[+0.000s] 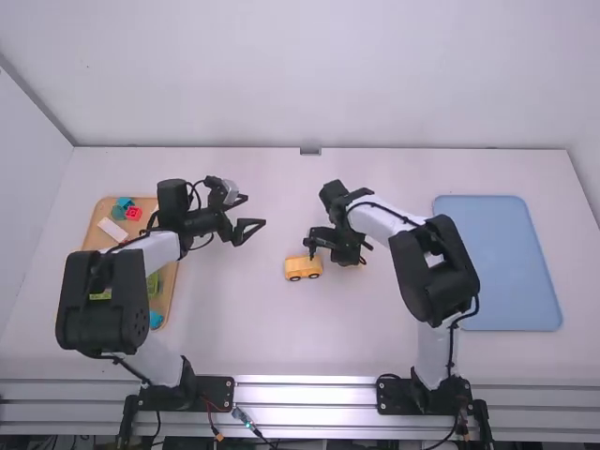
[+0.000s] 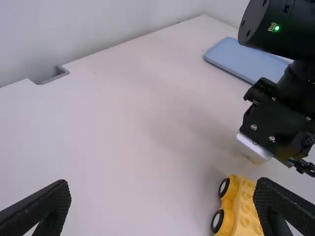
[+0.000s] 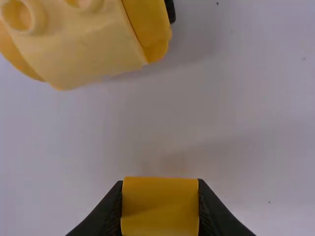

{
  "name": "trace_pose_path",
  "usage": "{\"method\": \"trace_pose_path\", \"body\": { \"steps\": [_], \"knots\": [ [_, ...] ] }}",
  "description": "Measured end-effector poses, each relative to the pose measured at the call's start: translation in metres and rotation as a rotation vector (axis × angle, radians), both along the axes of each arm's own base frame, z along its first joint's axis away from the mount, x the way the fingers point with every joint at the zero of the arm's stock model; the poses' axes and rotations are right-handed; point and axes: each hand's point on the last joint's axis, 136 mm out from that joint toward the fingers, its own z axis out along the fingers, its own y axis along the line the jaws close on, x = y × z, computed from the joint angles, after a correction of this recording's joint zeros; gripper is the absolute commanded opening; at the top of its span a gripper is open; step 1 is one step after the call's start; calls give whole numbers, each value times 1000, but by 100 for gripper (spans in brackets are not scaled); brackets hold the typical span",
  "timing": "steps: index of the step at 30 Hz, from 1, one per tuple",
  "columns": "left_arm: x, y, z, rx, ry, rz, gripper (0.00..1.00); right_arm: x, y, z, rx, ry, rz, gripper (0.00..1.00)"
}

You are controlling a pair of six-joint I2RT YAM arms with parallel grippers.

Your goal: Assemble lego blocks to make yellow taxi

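In the high view my right gripper point(image 1: 349, 253) is low over the middle of the table, just right of the yellow car base point(image 1: 303, 268). In the right wrist view my right gripper point(image 3: 160, 209) is shut on a yellow block point(image 3: 160, 204); the studded car base point(image 3: 83, 39) lies beyond it, apart from it. My left gripper point(image 1: 251, 211) stands open and empty above the table, left of the car base. From the left wrist view, the left gripper point(image 2: 162, 196) has its fingers wide apart, and the car base point(image 2: 241, 209) shows black wheels and studs on top.
An orange-brown tray point(image 1: 167, 286) at the left holds several loose blocks, among them a red block point(image 1: 134, 214) and a pale pink block point(image 1: 112, 230), partly under the left arm. A blue tray point(image 1: 497, 262) lies at the right, beyond the right arm.
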Motion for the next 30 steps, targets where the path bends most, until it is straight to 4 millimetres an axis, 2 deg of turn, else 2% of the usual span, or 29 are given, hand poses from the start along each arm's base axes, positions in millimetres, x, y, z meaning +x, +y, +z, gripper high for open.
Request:
{"method": "trace_pose_path", "body": {
  "steps": [1,2,8,11,13,15,16,17,19,21,23,26,30],
  "knots": [
    [0,0,0,0,0,0,99,0,0,0,0,0,0,83],
    [0,0,0,0,0,0,99,0,1,0,6,2,3,99],
    [-3,-1,-4,4,16,-5,99,8,7,0,35,-31,7,99],
    [-15,-4,-14,25,41,-47,99,11,13,3,85,-32,15,99],
    [-25,-10,-21,47,47,-94,99,9,15,12,150,-13,19,99],
    [-41,-23,-30,80,40,-171,99,6,14,32,279,25,25,99],
    [-43,-25,-31,86,36,-182,99,5,13,34,294,29,24,99],
    [-55,-36,-36,112,17,-251,99,4,8,48,383,50,30,99],
    [-70,-53,-39,143,-46,-353,99,10,-1,63,519,37,38,99],
    [-76,-64,-38,157,-104,-410,99,17,-8,66,600,8,41,99],
    [-79,-74,-39,168,-154,-453,99,20,-15,61,673,-25,41,99],
    [-76,-89,-45,180,-219,-494,99,13,-18,43,763,-61,49,99],
    [-71,-99,-65,178,-198,-499,99,-2,-20,24,858,-74,43,99]
  ]
}}
